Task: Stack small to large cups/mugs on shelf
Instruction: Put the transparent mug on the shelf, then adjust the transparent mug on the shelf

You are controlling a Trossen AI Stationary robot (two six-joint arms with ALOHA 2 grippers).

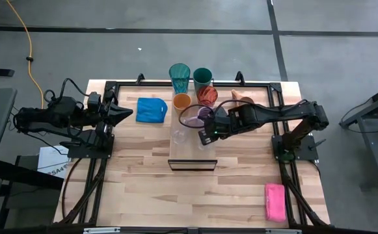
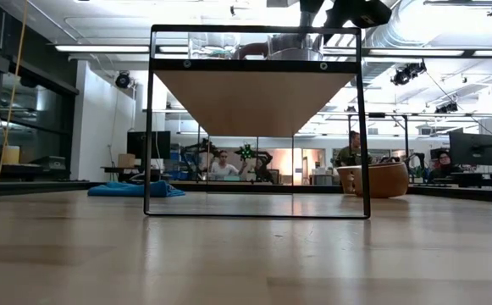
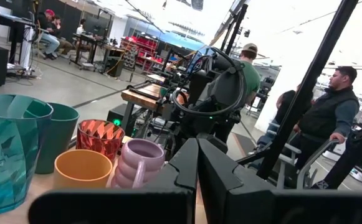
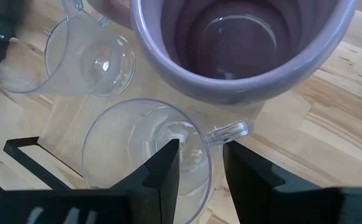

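While the left gripper (image 1: 125,114) is parked with its fingers pressed together at the left edge of the table (image 1: 143,195), a blue cloth (image 1: 151,109) is seen just beside its tip. Farther right, a teal tumbler (image 1: 179,77), a dark green cup (image 1: 202,77), an orange cup (image 1: 181,101), a red cup (image 1: 207,95) and a lavender mug (image 1: 203,114) are grouped near the far edge. On the shelf (image 1: 192,155), two clear glasses are stood side by side: one (image 4: 87,53) apart, the other (image 4: 146,152) straddled at its rim by the part-open right gripper (image 4: 200,163), one finger inside. A tan mug (image 1: 242,98) lies behind the right arm. A pink sponge (image 1: 275,201) is seen at the near right corner.
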